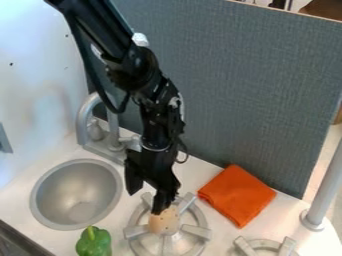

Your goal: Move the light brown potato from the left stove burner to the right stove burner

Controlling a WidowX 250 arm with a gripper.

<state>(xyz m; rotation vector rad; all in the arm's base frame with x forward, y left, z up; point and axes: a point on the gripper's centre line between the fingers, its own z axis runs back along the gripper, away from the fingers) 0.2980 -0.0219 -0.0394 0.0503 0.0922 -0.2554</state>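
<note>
Green pepper (94, 243) sits nearest the camera at the bottom edge, its stem up, with its lower part cut off by that edge. Up and to the right of it, a rounded tan thing (163, 223) with small dark spots rests on the left burner (196, 231), among the prongs and inside the ring. The gripper (159, 207) hangs straight above, its lower end touching the top of the tan thing and hiding some of it, along with part of the burner. Whether the gripper is open, closed or clamped on the tan thing, I cannot tell.

Close on the left of the burner is the sink (60, 185), with the faucet (83, 120) rising behind it, beside the arm. An orange cloth (237, 194) lies folded flat to the right of the gripper, near the burner and the gray panel (240, 90) that closes off the back. Farther right stands an upright post (323, 187), and below it the right burner (287, 246) is cut off by the bottom edge.

Counted: two burners; one each of tan thing, pepper, cloth, sink, faucet and post.
</note>
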